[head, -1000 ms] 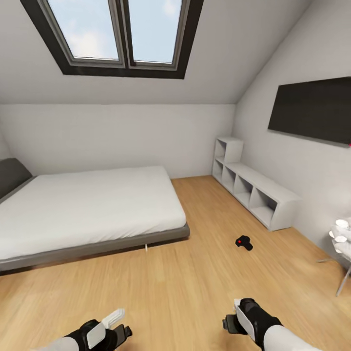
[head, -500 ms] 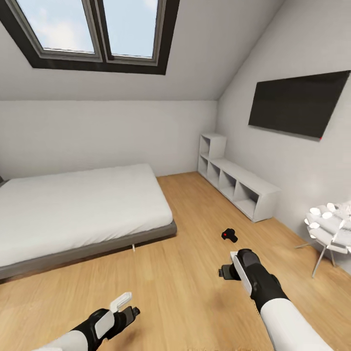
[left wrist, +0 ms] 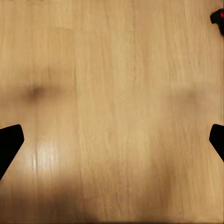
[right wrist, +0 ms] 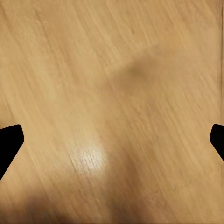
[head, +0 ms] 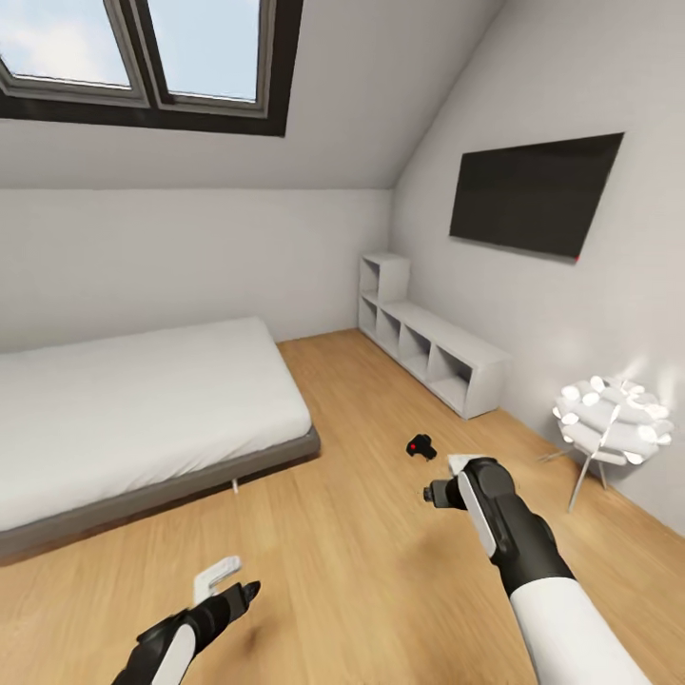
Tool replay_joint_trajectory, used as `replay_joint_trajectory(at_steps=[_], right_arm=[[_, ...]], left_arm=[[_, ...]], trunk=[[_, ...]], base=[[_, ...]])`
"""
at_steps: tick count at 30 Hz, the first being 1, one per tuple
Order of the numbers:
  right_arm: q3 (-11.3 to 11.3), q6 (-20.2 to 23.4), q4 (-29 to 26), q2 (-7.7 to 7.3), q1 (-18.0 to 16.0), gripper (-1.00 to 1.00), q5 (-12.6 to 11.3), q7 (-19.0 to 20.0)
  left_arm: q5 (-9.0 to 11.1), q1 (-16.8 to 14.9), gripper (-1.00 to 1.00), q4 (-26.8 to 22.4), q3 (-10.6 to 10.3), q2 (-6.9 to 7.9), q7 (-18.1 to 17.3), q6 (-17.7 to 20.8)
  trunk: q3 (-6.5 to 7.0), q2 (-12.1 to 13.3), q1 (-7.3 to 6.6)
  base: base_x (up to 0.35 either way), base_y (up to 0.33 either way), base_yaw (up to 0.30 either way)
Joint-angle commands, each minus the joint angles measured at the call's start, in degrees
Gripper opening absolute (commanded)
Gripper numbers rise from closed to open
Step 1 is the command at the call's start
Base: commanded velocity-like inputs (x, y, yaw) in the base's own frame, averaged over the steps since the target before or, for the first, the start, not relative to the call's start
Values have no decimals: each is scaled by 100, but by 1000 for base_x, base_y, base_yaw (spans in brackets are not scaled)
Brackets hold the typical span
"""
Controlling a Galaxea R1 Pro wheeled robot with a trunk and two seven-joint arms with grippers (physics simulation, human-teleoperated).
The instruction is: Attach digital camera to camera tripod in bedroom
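**Robot's empty hands hover over bedroom floor, camera lying just ahead**

The right hand (head: 436,495) reaches forward over the wood plank floor (head: 381,590), its black fingers spread wide and holding nothing; in the right wrist view the two fingertips (right wrist: 10,142) sit at opposite edges of the frame with bare planks between them. The left hand (head: 243,595) hangs lower and nearer the robot's body, likewise spread and empty, its fingertips (left wrist: 9,142) framing bare floor in the left wrist view.

The digital camera (head: 421,446) lies on the floor just beyond the right hand, apart from it, its red button showing; a sliver of it also appears at the edge of the left wrist view (left wrist: 218,18).

Farther out, a grey bed (head: 143,419) with a pale mattress stands along the left side of the floor. A run of white cube shelves (head: 428,347) lines the right-hand wall beyond the camera, below a dark wall-mounted screen (head: 533,195). A white floor lamp (head: 609,419) with a clustered shade and thin legs stands near that wall. A dark-framed skylight (head: 143,57) is set in the sloped ceiling above the bed.
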Motion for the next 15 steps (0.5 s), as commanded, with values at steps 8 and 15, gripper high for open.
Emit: replay_joint_trajectory(at_steps=[8, 15], right_arm=[[175, 22, -423, 15, 53, 100, -26, -37], [225, 22, -732, 18, 152, 100, -26, -35]], left_arm=[[61, 391, 100, -736, 105, -5, 135, 262], [62, 460, 100, -864, 183, 0, 146, 302]], trunk=[[-62, -3, 0], [-111, -3, 0]], base=[[0, 0, -215], [0, 0, -215]])
